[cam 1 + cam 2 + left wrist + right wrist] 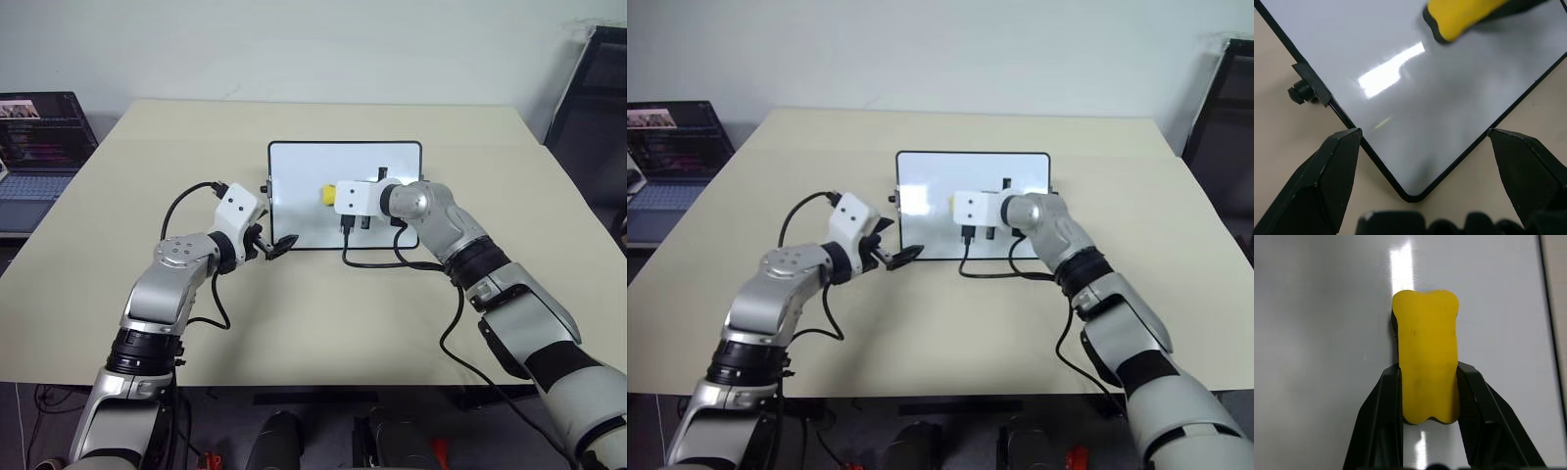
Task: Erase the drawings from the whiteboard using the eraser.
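Board: I see the whiteboard (304,211) standing upright in the middle of the beige table (118,196), its face toward me, a black knob (1299,92) on its left edge.
Eraser: the yellow eraser (1426,355) is at the middle of the board, dark side against the white surface as far as I can tell.
Right gripper: my right gripper (1427,396) is clamped on the eraser, one black finger on each long side (the yellow block sticks out past the fingertips).
Left gripper: my left gripper (1422,147) has its fingers spread wide, straddling the board's lower left corner; one finger (1334,161) is just beside the frame, and whether it touches I cannot tell.
Drawings: I can make out no marker lines on the parts of the board I can see.
Surroundings: a laptop (39,137) is on a lower surface off the table's left side.
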Available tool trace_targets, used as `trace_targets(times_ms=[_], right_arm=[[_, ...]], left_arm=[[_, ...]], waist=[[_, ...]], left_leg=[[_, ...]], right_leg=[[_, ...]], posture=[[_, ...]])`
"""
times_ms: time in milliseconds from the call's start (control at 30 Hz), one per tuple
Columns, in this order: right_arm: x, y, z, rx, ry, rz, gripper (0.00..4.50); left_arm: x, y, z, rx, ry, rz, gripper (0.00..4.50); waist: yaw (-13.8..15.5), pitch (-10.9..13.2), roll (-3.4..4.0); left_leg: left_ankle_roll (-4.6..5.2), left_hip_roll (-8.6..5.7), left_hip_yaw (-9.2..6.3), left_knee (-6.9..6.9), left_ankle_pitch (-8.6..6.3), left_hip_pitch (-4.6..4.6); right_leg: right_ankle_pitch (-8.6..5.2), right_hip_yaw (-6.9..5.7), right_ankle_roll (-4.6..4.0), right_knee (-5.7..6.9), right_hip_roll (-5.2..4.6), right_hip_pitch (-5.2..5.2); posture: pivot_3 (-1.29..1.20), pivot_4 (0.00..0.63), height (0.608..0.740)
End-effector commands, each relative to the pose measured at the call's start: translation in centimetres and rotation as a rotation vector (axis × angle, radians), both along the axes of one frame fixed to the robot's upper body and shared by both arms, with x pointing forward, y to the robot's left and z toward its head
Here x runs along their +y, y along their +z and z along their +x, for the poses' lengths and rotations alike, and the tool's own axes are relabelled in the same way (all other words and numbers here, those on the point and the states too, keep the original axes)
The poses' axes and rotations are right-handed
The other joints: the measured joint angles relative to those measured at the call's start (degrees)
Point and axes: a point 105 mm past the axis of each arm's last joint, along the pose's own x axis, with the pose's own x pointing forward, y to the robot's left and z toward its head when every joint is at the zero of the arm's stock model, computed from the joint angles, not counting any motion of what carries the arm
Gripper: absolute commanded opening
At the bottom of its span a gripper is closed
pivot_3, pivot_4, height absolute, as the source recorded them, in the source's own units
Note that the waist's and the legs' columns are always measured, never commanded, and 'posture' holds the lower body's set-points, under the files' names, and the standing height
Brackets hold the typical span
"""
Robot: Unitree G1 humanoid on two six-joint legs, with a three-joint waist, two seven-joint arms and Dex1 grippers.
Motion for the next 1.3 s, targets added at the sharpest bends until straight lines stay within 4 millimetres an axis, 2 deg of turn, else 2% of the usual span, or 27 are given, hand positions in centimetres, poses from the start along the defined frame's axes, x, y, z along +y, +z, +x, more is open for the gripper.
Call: trace_targets(times_ms=[33, 200, 333, 600, 767, 867, 1033, 1200, 1300], right_arm=[[-0.8, 0.7, 0.3, -0.013, -0.021, -0.001, 1.09], [-0.9, -2.3, -1.3, 0.123, 0.043, -0.082, 1.09], [-0.6, -3.2, -2.4, 0.161, 0.080, -0.105, 1.09], [-0.7, -2.3, -2.4, 0.135, 0.056, -0.019, 1.09], [-0.9, -1.2, -3.1, 0.184, 0.057, 0.176, 1.09], [-2.1, -0.2, -3.9, 0.212, 0.048, 0.315, 1.09], [-5.3, 0.8, -7.6, 0.262, 0.012, 0.548, 1.09], [-8.8, 0.3, -10.3, 0.264, -0.158, 0.723, 1.09], [-10.9, -1.4, -12.3, 0.267, -0.313, 0.813, 1.09]], left_arm=[[-0.1, 1.0, -0.3, -0.046, -0.014, 0.019, 4.50], [-0.2, 0.9, -0.4, -0.043, -0.013, 0.011, 4.50], [-0.3, 0.8, -0.4, -0.041, -0.015, 0.009, 4.50], [-0.5, 1.1, -0.1, -0.049, -0.021, -0.007, 4.50], [-0.9, 1.3, -0.2, -0.056, -0.039, -0.009, 4.50], [-1.6, 1.6, -0.5, -0.063, -0.064, -0.014, 4.50], [-3.0, 3.1, -0.7, -0.127, -0.104, -0.083, 4.50], [-4.7, 3.3, -1.7, -0.136, -0.182, -0.100, 4.50], [-6.5, 3.5, -2.2, -0.147, -0.284, -0.102, 4.50]], waist=[[0.0, 0.0, 0.00], [0.0, 0.0, 0.00], [0.0, 0.0, -0.01], [0.0, 0.0, 0.00], [0.1, 0.0, 0.00], [0.2, 0.0, 0.00], [1.3, 0.0, 0.00], [1.3, 0.0, 0.00], [1.4, 0.0, -0.01]], left_leg=[[0.00, 0.00, 0.00, -0.01, 0.00, 0.00], [0.00, -0.01, 0.00, -0.04, -0.01, -0.02], [0.00, 0.00, 0.01, -0.02, -0.01, 0.00], [0.00, 0.00, 0.01, -0.02, 0.00, 0.01], [0.00, 0.00, -0.01, -0.03, -0.01, -0.02], [0.00, 0.00, -0.06, -0.04, -0.01, -0.13], [0.00, 0.00, -0.13, -0.07, -0.02, -0.21], [0.01, -0.01, -0.13, -0.04, -0.02, -0.21], [0.00, 0.00, -0.15, -0.06, -0.02, -0.19]], right_leg=[[0.00, 0.00, 0.00, -0.01, 0.00, 0.00], [0.00, -0.01, 0.00, -0.06, 0.00, 0.02], [0.00, 0.00, 0.00, -0.02, 0.00, 0.02], [0.00, -0.01, 0.00, -0.02, 0.01, 0.02], [0.00, -0.01, 0.00, -0.04, 0.01, 0.02], [0.00, -0.01, 0.00, -0.10, -0.01, -0.02], [-0.01, -0.01, 0.01, -0.22, -0.02, -0.02], [-0.01, 0.06, 0.01, -0.24, -0.02, 0.01], [-0.02, 0.06, 0.01, -0.23, 0.00, 0.02]], posture=[[0.00, 0.150, 0.740], [0.00, 0.150, 0.740], [0.00, 0.150, 0.740], [0.00, 0.150, 0.740], [0.00, 0.150, 0.740], [0.00, 0.150, 0.740], [0.00, 0.150, 0.740], [0.00, 0.150, 0.740], [0.00, 0.150, 0.740]])
